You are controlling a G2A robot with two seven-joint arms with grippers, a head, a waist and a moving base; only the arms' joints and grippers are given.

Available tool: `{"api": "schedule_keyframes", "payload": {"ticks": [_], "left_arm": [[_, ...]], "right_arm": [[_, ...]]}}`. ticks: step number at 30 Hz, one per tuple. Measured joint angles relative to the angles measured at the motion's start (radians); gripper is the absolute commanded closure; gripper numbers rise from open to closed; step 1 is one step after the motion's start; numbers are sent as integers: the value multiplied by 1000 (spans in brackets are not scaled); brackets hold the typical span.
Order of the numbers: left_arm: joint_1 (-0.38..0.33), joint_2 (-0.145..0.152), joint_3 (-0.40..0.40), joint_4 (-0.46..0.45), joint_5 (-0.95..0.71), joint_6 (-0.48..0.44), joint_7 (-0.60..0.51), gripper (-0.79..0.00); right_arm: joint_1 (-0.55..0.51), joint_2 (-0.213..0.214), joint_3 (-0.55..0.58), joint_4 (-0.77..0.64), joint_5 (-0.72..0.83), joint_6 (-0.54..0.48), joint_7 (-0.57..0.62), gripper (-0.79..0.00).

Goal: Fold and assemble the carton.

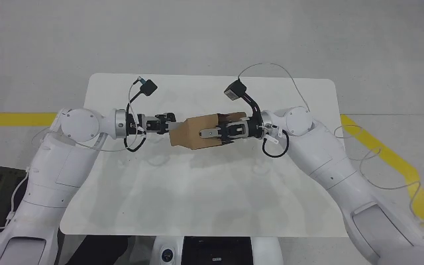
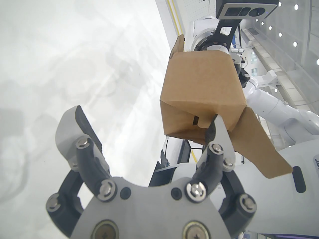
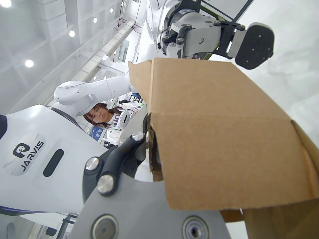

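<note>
Cardboard carton (image 1: 189, 132), clamped by right end effector (image 1: 216, 131), lies at 3 o'clock from wide-spread left end effector (image 1: 171, 124).

The brown carton (image 1: 189, 132) is partly folded, sideways, several flaps open.

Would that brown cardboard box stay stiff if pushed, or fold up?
The brown cardboard carton is likely light, being hollow with thin walls. Its panels look flat and fairly stiff, yet the loose flaps would probably swing on their creases. A hard push might skew or dent it, since one end is not closed.
</note>
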State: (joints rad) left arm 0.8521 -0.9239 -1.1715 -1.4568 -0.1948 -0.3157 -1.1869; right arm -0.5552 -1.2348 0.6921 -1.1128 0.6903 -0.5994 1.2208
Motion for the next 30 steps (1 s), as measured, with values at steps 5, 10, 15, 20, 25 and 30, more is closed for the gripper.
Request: {"api": "schedule_keyframes", "payload": {"ticks": [5,10,15,20,25,30], "left_arm": [[-2,-1,6,15,4,6,5,-785],[-6,-1,7,19,-2,2,3,-785],[-7,1,0,22,-12,1,0,-785],[-2,6,-27,19,3,-5,29,-785],[14,15,-70,1,-4,-8,47,-785],[42,23,-105,-59,32,-13,89,-785]], "right_arm": [[3,-7,-8,-2,1,4,4,0],[4,-12,-11,4,3,5,5,0],[3,-10,3,22,-5,-6,-6,0],[-12,0,26,50,-19,-13,-13,0],[-19,13,49,87,-70,-20,-21,0],[-15,17,55,108,-127,-9,-9,0]]}}
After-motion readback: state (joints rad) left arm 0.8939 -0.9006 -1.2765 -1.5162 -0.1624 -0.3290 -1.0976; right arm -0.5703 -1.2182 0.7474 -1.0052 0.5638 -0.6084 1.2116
